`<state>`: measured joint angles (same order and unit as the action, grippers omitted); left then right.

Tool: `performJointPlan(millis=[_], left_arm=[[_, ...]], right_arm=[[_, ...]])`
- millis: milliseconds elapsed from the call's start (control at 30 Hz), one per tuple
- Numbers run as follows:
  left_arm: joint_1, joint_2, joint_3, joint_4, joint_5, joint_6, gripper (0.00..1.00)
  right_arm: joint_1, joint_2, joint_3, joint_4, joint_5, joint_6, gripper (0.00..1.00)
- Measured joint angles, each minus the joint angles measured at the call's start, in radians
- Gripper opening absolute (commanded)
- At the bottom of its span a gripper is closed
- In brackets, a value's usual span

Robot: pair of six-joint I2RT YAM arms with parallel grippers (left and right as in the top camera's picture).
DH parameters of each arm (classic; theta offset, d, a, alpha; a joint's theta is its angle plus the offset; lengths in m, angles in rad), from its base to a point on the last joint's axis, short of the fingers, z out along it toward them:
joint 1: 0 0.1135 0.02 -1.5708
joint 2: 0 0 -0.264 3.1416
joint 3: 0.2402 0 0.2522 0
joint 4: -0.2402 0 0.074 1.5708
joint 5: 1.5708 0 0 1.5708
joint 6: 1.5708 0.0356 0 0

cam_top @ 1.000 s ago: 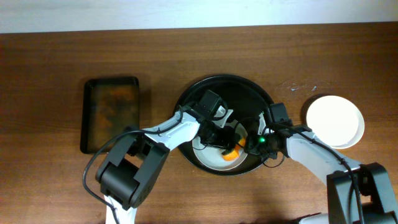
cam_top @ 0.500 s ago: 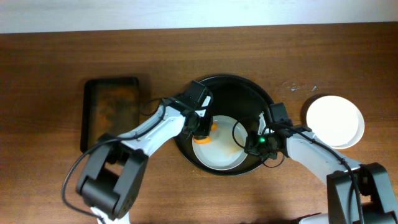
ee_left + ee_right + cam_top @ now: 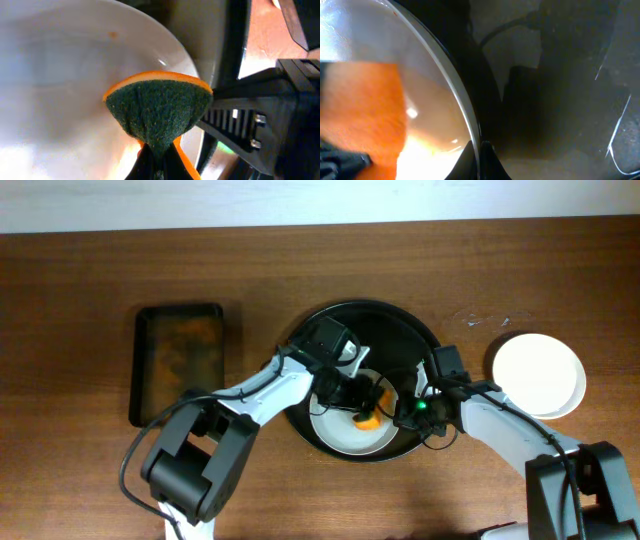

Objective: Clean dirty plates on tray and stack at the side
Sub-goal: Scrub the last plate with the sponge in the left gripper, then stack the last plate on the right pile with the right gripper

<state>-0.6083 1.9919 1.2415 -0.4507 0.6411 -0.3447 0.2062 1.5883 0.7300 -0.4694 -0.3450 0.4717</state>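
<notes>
Sponge [image 3: 368,420] swept rightward across plate [image 3: 343,439], apparently touching it.

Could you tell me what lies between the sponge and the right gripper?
Only bare white plate separates sponge and right gripper, per the overhead view.

On a wooden table [image 3: 80,270] a round black tray [image 3: 385,330] sits at the middle. It holds a white plate [image 3: 340,435] toward its near side, with a rectangular black tray [image 3: 180,360], brown-stained inside, well apart to its left and a second white plate [image 3: 537,375] lying on the bare wood just to its right. The left gripper [image 3: 362,408] reaches in from the left over the white plate with an orange sponge [image 3: 368,421] at its tip, lying on the plate's right half. The right gripper [image 3: 407,412] comes in from the right and meets the plate's right rim, close beside the sponge, a small green light [image 3: 421,406] glowing on it.
</notes>
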Motion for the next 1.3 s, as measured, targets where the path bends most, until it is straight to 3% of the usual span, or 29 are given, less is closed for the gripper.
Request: performJointPlan(millis=[167,333,467,633,767,900,1067,1167,1300], left_arm=[[-0.035,0.048,0.000,0.055,0.013,-0.023,0.01],[-0.038,0.048,-0.002,0.168,-0.124,-0.032,0.01],[-0.032,0.048,-0.002,0.166,-0.212,-0.034,0.00],[0.098,-0.003,-0.002,0.063,-0.266,-0.030,0.00],[0.133,-0.222,-0.005,-0.064,-0.347,-0.018,0.01],[0.134,-0.354,-0.003,-0.239,-0.552,-0.014,0.01],[0.151,-0.362,-0.003,-0.249,-0.601,-0.014,0.01],[0.151,-0.362,-0.003,-0.256,-0.605,-0.014,0.00],[0.151,-0.362,-0.003,-0.257,-0.628,-0.014,0.00]], right_arm=[[0.000,0.000,0.000,0.000,0.000,0.001,0.04],[0.000,0.000,0.000,-0.002,0.000,0.001,0.04],[0.000,0.000,0.000,-0.004,0.000,0.003,0.04],[0.000,0.000,0.001,-0.005,0.002,0.003,0.04],[0.001,0.000,0.002,-0.003,0.014,-0.001,0.04],[0.006,-0.006,0.005,0.049,0.103,-0.010,0.04],[0.006,-0.006,0.009,0.059,0.148,-0.012,0.04],[0.006,-0.027,0.073,-0.061,0.241,-0.040,0.04],[0.005,-0.170,0.321,-0.253,0.458,-0.178,0.04]])
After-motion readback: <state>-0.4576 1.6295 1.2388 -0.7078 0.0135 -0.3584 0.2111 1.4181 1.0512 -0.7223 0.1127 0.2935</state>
